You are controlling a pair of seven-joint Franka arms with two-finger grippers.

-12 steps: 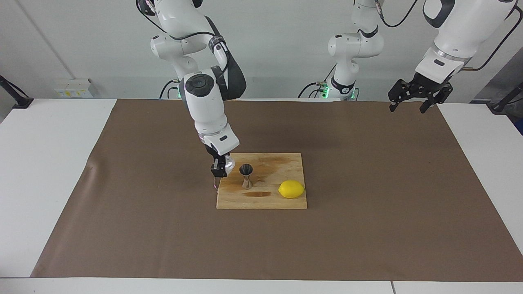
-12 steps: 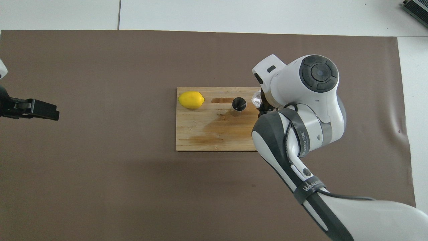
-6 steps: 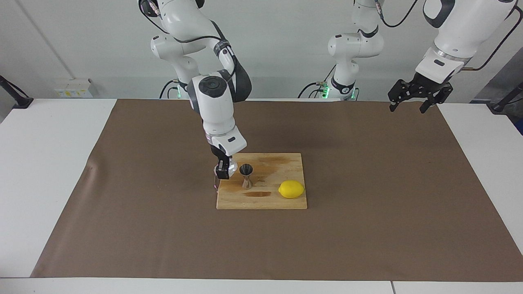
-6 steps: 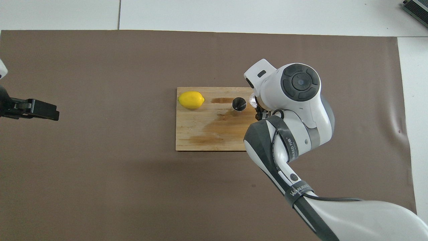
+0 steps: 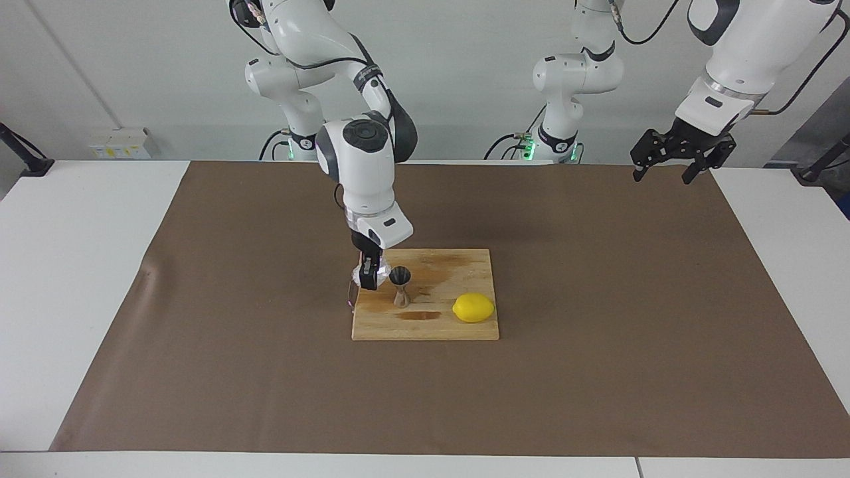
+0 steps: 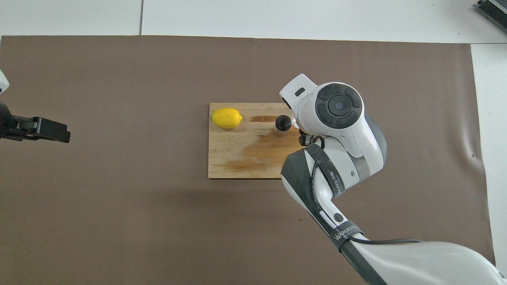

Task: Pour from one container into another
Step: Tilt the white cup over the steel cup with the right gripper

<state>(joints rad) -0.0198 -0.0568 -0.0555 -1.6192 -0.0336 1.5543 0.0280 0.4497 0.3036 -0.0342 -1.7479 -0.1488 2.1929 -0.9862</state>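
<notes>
The glass cup [image 5: 369, 272] is small, clear and faceted, catching pale glints; it hangs tilted in the air over the wooden cutting board's [image 5: 458, 328] edge at the right arm's end, just beside the jigger [image 5: 400, 285]. The jigger is a dark steel hourglass with a narrow waist, standing upright on the board, its open mouth [image 6: 283, 122] facing up. A yellow lemon [image 5: 473, 307] lies on the same board toward the left arm's end. The right gripper [image 5: 368, 277] points downward from a bent wrist, its fingers clamped on the cup. The left gripper [image 5: 671, 161] waits, fingers spread apart, high over the brown mat's [image 5: 597, 372] corner.
</notes>
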